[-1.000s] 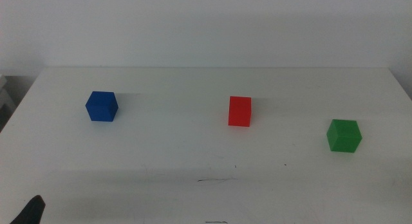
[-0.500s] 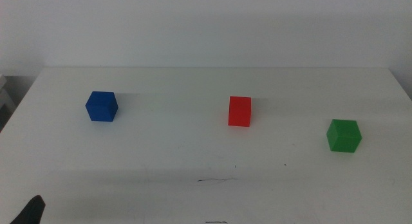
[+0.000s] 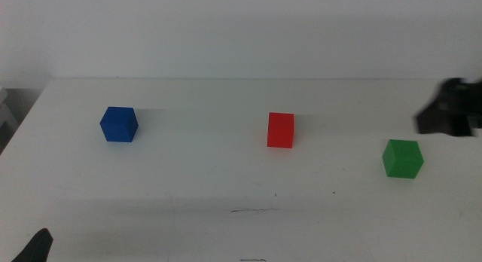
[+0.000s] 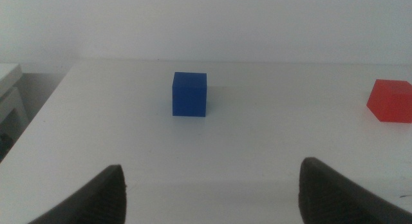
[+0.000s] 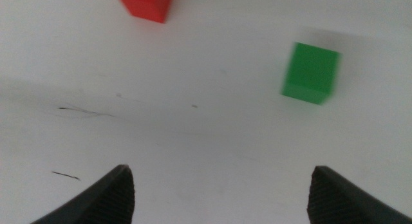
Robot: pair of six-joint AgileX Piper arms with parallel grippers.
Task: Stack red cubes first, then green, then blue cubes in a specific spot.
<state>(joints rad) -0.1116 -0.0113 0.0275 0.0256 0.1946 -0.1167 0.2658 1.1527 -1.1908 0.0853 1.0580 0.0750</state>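
Taking the red cube [image 3: 280,130] as the landmark near the middle of the white table [image 3: 196,164]: well off to its left, and a little farther back, sits the blue cube [image 3: 119,124], flat on the tabletop with nothing touching it. The left gripper [image 4: 212,192] waits at the near-left corner, far from the red cube, only a dark tip showing at the bottom edge of the middle view; its wrist camera shows both jaws spread wide with bare table between them, the blue cube ahead and the red cube off to the side.

The red cube itself stands upright and alone. In front of it, toward the camera, a thin dark scratch [image 3: 252,211] marks the bare tabletop (a second, shorter mark lies closer still to the near edge).

To the right of the red cube and slightly nearer the camera rests the green cube [image 3: 402,158], apart from everything. Beyond and to the right of it, the right gripper [image 3: 452,115] appears as a blurred dark shape at the picture's right edge, above the table. Its wrist view shows the jaws set wide apart, holding nothing, with the green cube [image 5: 310,73] and the red cube [image 5: 146,5] both ahead.
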